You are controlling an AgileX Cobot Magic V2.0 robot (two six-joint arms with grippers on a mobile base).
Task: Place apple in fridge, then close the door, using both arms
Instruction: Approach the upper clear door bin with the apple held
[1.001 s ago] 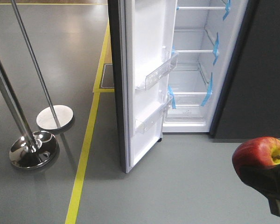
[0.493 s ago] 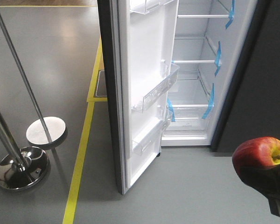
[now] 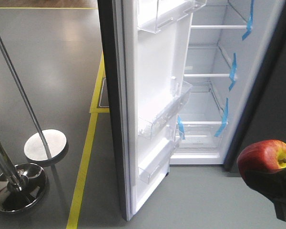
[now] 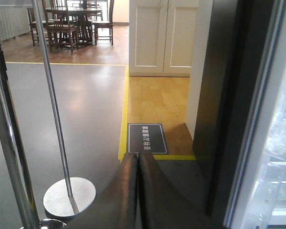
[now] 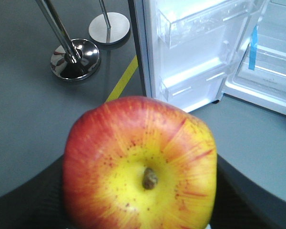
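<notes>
The red apple (image 3: 266, 156), yellow round its stem, sits at the lower right of the front view with my right gripper (image 3: 272, 185) shut on it. It fills the right wrist view as apple (image 5: 140, 164), black fingers (image 5: 26, 202) on either side. The fridge (image 3: 205, 59) stands open ahead, white inside, with glass shelves and blue tape strips. Its door (image 3: 155, 90) is swung out towards me on the left, showing clear bins. My left gripper (image 4: 137, 160) is shut and empty, held left of the door's dark edge (image 4: 224, 95).
Two chrome stanchion posts with round bases (image 3: 12, 191) (image 3: 46, 147) stand on the grey floor at left. A yellow floor line (image 3: 86, 162) runs beside the door. A dark floor sign (image 4: 147, 138) lies ahead of the left gripper. A dark panel (image 3: 276, 86) flanks the fridge's right side.
The fridge and door have grown larger and shifted right in the front view, and the stanchions have slid towards the lower left. The apple stays held in the right gripper.
</notes>
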